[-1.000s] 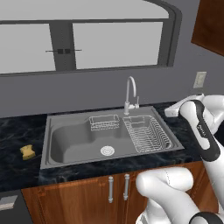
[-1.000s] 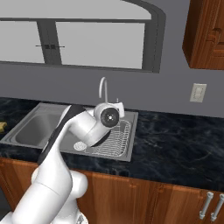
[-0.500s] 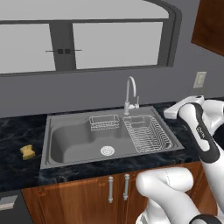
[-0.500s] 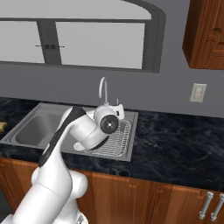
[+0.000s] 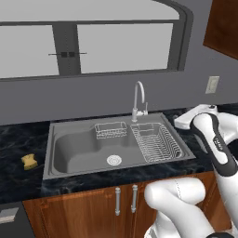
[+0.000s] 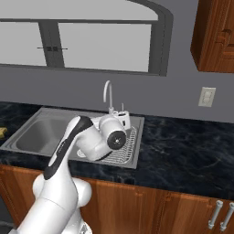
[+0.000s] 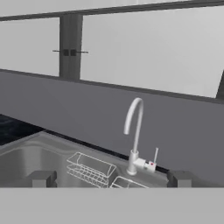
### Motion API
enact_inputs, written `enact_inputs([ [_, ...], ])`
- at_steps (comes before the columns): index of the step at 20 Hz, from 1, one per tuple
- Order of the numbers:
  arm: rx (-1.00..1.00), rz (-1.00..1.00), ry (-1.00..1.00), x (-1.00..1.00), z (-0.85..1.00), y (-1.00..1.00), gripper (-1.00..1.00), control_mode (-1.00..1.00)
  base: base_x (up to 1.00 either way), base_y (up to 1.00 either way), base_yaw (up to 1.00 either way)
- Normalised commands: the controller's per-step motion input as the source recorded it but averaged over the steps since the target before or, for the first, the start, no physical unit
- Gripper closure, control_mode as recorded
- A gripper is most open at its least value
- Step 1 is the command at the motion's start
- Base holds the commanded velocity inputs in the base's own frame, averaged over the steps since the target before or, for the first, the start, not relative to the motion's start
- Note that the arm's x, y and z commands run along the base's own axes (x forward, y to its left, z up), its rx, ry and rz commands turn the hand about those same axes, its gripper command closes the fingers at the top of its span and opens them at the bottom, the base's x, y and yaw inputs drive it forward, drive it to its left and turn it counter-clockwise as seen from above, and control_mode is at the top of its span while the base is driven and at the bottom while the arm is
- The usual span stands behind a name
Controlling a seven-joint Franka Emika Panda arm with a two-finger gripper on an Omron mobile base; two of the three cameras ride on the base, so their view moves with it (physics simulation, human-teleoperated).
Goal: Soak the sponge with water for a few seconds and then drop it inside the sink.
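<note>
Gripper [image 7: 110,178] is wide open w/ nothing between the fingers: in the hand view the two dark fingertips [image 7: 42,178] sit far apart at the bottom edge, one low left, one low right, and the gap btwn them shows just sink and faucet. No contact w/ anything visible. In the left base view the hand end of the arm [image 5: 191,117] hangs over the black marbled countertop [image 5: 18,183] just right of the sink's back right corner, above the surface, not touching it. From the right base view the wrist sits over the front of the dish rack [image 6: 122,146], w/ the fingers themselves hidden behind the white wrist body.

Hand cam looks toward the faucet [image 7: 134,135], a tall curved spout w/ a small side lever, standing at the back rim of the sink [image 5: 88,169]. Behind it are the grey wall and the window [image 5: 93,46].

Sponge [image 5: 29,161] lies flat on the counter to the left of the sink, near its left rim but not touching it, well apart from the gripper, which is on the opposite side. It's yellow-orange w/ a darker underside.

Sink basin: round drain [image 5: 114,160] near the middle front, small wire basket [image 5: 110,129] at the back, dish rack filling the right section. No water visible from the spout.
</note>
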Motion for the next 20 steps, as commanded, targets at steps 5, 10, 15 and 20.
enact_inputs([
  [5,0.03,0.02,-0.04,0.11,-0.08,0.19,-1.0,-1.0,0.0,0.0,0.0],
  [10,0.0,0.03,0.08,0.17,0.0,0.01,-1.0,-1.0,0.0,0.0,0.0],
  [15,0.02,0.0,0.0,0.17,0.0,0.0,-1.0,-1.0,0.0,0.0,0.0],
  [20,0.08,0.0,0.0,0.21,-0.02,0.0,-1.0,-1.0,0.0,0.0,0.0],
])
